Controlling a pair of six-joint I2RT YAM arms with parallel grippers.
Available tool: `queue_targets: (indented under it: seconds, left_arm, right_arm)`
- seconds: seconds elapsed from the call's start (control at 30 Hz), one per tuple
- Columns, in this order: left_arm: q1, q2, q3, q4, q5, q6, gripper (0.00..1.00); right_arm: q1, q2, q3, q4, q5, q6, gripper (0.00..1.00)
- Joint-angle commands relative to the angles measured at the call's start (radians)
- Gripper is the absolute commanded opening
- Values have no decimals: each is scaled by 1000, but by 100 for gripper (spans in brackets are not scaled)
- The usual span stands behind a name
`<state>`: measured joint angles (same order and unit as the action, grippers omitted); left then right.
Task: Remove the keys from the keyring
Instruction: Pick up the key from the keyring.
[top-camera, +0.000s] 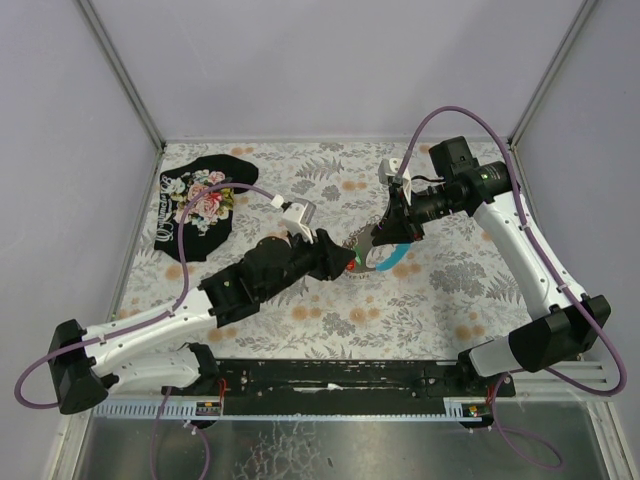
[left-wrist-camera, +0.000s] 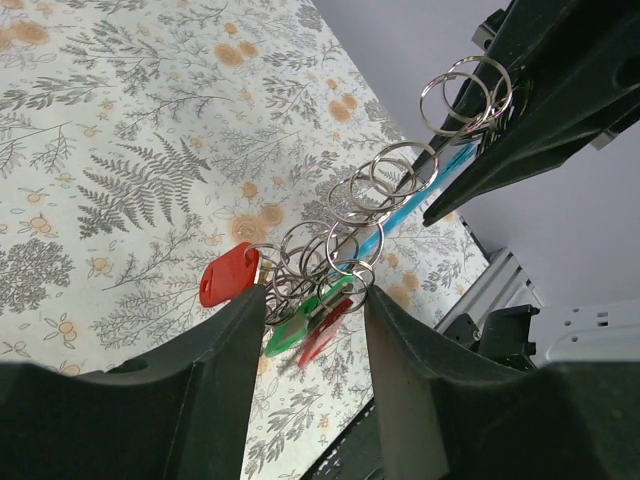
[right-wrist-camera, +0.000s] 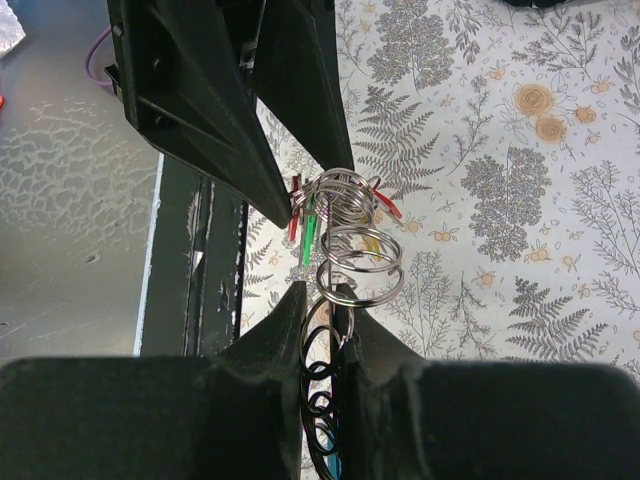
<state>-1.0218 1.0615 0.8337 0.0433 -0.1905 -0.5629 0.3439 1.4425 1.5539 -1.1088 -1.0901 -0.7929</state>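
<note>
The keyring (left-wrist-camera: 372, 192) is a string of linked silvery rings stretched in the air between my two grippers, with its light-blue part running beside the rings. My right gripper (right-wrist-camera: 325, 300) is shut on the rings at the upper end. At the lower end hang the keys: a green one (left-wrist-camera: 296, 330) and a red one (left-wrist-camera: 322, 335) sit in the gap of my left gripper (left-wrist-camera: 315, 295), and another red head (left-wrist-camera: 228, 276) lies just outside its left finger. The left jaws stand apart around the cluster without pinching it. A yellow key (right-wrist-camera: 368, 243) shows behind the rings.
A black floral cloth (top-camera: 200, 205) lies at the table's back left. The floral tablecloth (top-camera: 460, 280) covers the work area, and a black rail (top-camera: 340, 380) runs along the near edge between the arm bases.
</note>
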Motion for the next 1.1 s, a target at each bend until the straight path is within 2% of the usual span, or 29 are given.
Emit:
queue_targets:
  seconds: [0.0, 0.3, 0.43, 0.5, 0.8, 0.93, 1.07]
  left_arm:
    - [-12, -13, 32, -21, -73, 12, 43]
    - [-10, -18, 54, -66, -116, 82, 36]
    - [-10, -33, 61, -78, -113, 124, 25]
    - [-9, -34, 65, -84, -101, 144, 22]
    - [16, -44, 56, -60, 38, 211, 23]
    - [71, -51, 40, -65, 132, 226, 24]
    - [122, -66, 17, -49, 189, 227, 19]
  right_arm:
    - [-5, -15, 5, 29, -43, 21, 0]
    - [-7, -20, 1, 26, -42, 20, 0]
    - [-7, -22, 0, 27, -41, 17, 0]
    - [-6, -21, 2, 24, -43, 17, 0]
    - [-7, -21, 2, 15, -45, 8, 0]
    - [-7, -21, 4, 9, -48, 2, 0]
    - [-7, -21, 5, 0, -53, -9, 0]
